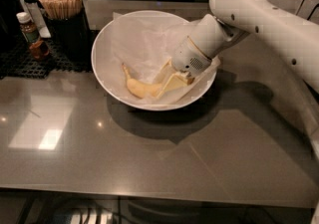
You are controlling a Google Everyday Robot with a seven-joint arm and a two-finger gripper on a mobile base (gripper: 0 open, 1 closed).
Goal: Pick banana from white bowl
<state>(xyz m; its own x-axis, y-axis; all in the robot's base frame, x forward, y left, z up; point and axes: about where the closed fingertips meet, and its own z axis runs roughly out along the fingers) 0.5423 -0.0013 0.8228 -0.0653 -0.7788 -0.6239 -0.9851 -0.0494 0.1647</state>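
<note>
A big white bowl sits on a shiny grey counter. The bowl is lined with crinkly white paper. One corner of the paper sticks out over the rim on the right side, under the arm.

The banana lies in the bottom of the bowl, on the paper. It is yellow and curved. Its thin stem points up and to the left. Its other end runs to the right, under the gripper.

The white robot arm comes in from the right and reaches down over the bowl's right rim. The gripper is pale yellow and is deep inside the bowl, right at the banana's right end and touching it. The thick round wrist hides part of the gripper from above. It is not clear if the gripper is squeezing the banana or is only set around it.

Other things stand to the left of the bowl, well away from the gripper. A black cup full of wooden sticks stands just beside the bowl's left rim. A small bottle with a white cap and brown sauce stands farther left. Both are on a black mat with little holes. The bowl casts a dark shadow on the counter in front.
</note>
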